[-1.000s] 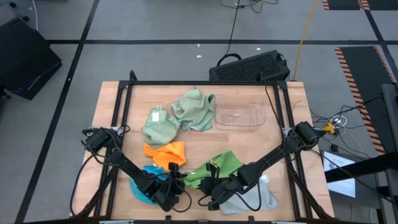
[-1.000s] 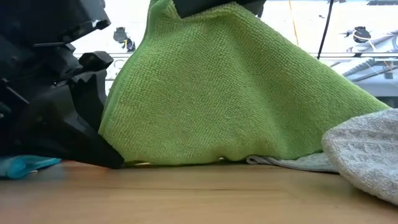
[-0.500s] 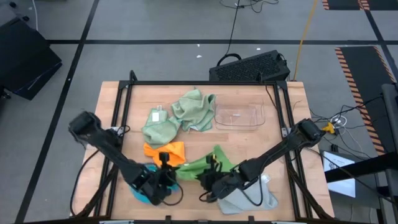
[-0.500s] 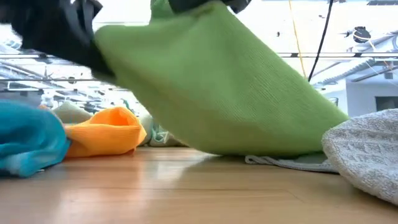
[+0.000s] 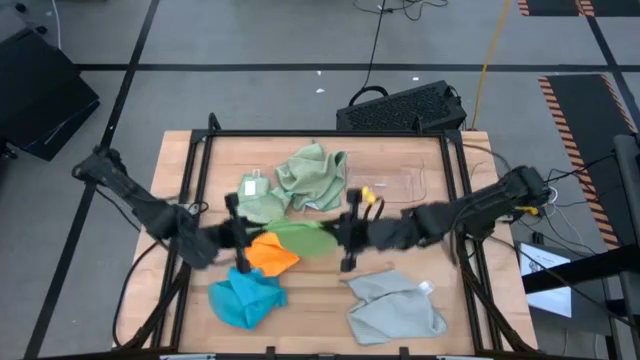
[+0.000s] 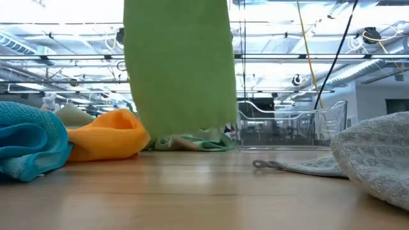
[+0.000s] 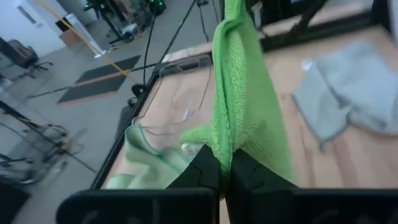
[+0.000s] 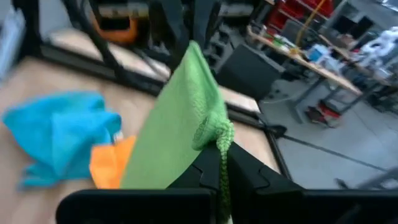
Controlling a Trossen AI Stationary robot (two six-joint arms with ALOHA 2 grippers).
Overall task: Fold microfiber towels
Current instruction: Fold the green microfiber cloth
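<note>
Left claw (image 5: 232, 232) and right claw (image 5: 348, 231) each pinch an opposite corner of the bright green towel (image 5: 297, 237), which hangs stretched between them, clear of the counter (image 6: 192, 198) in the low view. Beneath and beside the left claw lie the orange towel (image 5: 270, 252) and the blue towel (image 5: 243, 297); the grey towel (image 5: 396, 307) lies below the right claw. Beyond the claws sit two sage towels (image 5: 290, 185) and what appears to be a clear tray (image 5: 400, 185), its outline faint in the high view.
</note>
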